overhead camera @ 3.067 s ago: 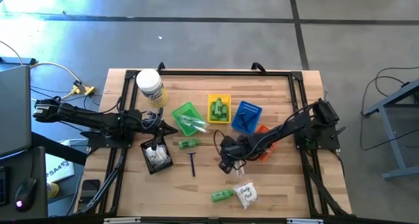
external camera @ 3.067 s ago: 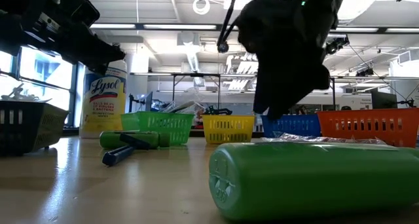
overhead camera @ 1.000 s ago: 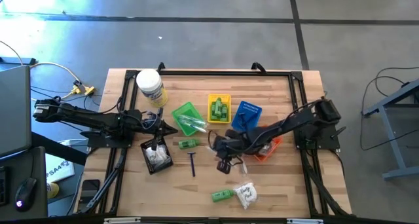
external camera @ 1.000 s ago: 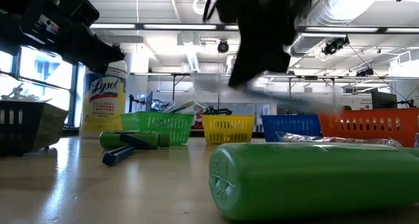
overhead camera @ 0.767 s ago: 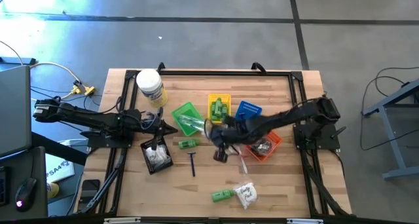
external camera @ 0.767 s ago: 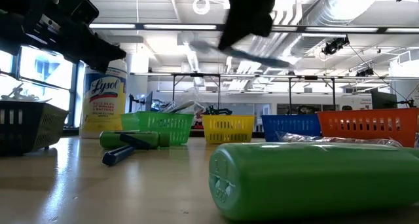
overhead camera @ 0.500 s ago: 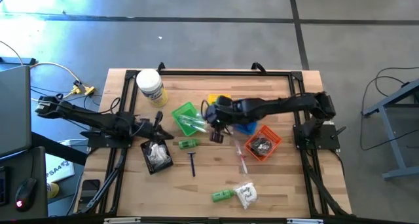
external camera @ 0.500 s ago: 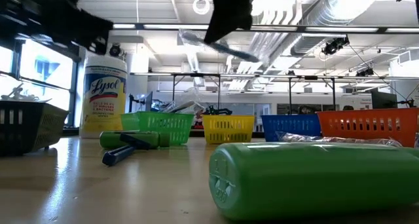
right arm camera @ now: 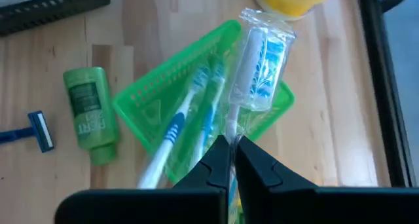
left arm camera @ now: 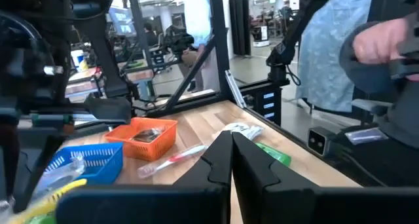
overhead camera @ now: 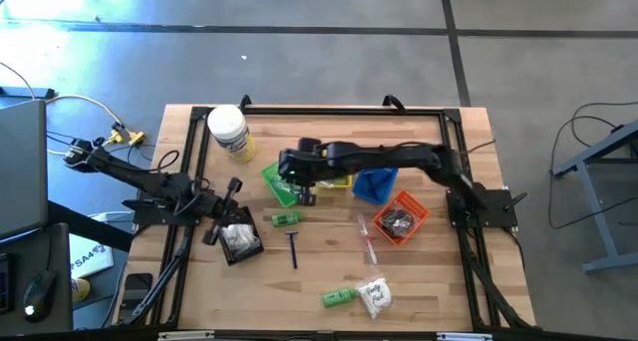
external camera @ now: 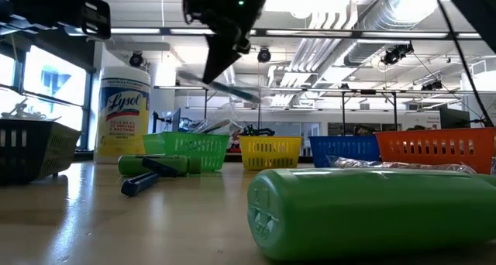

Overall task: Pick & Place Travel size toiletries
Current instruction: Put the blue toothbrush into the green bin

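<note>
Over the green basket: the right claw [right arm camera: 228, 147] hangs with its fingers pinched narrow on a clear-wrapped toothbrush [right arm camera: 256, 60], whose head points toward the big jar.
Left claw [overhead camera: 218, 213]: raised above the black basket [overhead camera: 239, 240] at the bench's left side, fingers pressed together, holding nothing.
Bench [overhead camera: 429, 291]: pale wood planks inside a black frame; grey concrete floor all round.
Room: in the low view, a workshop hall with white ceiling pipes and lamps; in the left wrist view, a person in a light blue shirt beside the bench.
Writing: "Lysol" in blue script on the jar [external camera: 124, 114], white with a yellow label, at the far left corner.
Green basket [right arm camera: 145, 103]: two more toothbrushes lie inside.
Beside it: a small green bottle [overhead camera: 286, 219] and a dark razor [overhead camera: 293, 247] on bare wood.
Other baskets: yellow [overhead camera: 335, 182] with green bottles, blue [overhead camera: 377, 183], orange [overhead camera: 400, 218] with dark pouches.
Near edge: a green bottle [overhead camera: 338, 297] touching a white sachet pack [overhead camera: 375, 296]; a wrapped red-tipped stick [overhead camera: 367, 237] lies just beside the orange basket.
</note>
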Robot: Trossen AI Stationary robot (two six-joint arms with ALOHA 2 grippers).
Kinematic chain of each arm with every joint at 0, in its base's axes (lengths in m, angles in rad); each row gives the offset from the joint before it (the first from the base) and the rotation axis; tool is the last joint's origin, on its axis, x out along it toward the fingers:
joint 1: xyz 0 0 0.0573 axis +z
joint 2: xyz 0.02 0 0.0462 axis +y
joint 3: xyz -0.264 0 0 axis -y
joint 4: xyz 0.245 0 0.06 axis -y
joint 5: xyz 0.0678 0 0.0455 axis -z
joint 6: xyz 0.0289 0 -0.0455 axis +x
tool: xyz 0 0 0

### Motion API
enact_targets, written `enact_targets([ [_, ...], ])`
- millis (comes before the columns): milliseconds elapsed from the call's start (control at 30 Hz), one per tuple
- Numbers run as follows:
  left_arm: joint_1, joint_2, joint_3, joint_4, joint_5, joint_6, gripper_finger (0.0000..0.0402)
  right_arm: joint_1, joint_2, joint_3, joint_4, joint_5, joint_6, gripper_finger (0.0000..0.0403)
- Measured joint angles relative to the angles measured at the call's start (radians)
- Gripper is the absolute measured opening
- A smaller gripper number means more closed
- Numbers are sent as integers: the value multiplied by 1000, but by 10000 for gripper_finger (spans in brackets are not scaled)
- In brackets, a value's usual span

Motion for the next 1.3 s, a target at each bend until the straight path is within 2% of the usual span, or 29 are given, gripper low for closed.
enact_targets([
  [200,1,0,0,-5,-10,0,6,2,203,307,-164,8,-11,4],
  [333,1,-2,0,-8,-10,-1,6,12,216,288,-102,71,-118,4],
  [500,1,-3,0,-18,-11,-1,6,16,239,288,-102,123,-79,4],
  [867,1,-2,0,-27,-14,-2,6,-22,245,289,-31,-45,-23,6],
  [1000,1,-2,0,-27,-14,-4,6,-29,265,288,-22,-52,-10,7],
  [1133,1,-2,0,-35,-13,-4,6,-36,263,289,-22,-61,-8,26],
  [1300,1,-2,0,-43,-25,-4,6,-38,263,288,-18,-61,-12,83],
])
